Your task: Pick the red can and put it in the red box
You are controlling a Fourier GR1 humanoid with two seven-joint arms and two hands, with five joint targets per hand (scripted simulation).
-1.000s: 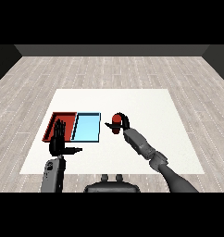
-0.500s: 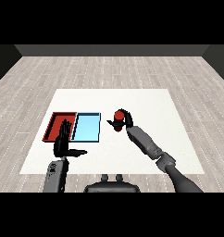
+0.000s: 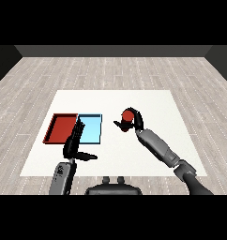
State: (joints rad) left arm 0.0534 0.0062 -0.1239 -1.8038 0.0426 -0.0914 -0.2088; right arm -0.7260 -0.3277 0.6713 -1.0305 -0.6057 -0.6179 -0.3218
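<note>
The red can (image 3: 128,116) is upright near the middle of the white table, right of the trays. My right hand (image 3: 134,123) is curled round it from the right and front, so only its top and upper side show. The red tray (image 3: 62,128) lies at the left, touching the light blue tray (image 3: 90,130) on its right. My left hand (image 3: 74,143) hovers with straight fingers over the front edges of both trays, thumb pointing right, holding nothing.
The white table (image 3: 148,101) spreads wide behind and to the right of the can. Grey wooden floor surrounds it. Both trays have nothing in them.
My right hand with the can has shifted slightly up and to the right. The left hand has moved right toward the light blue tray.
</note>
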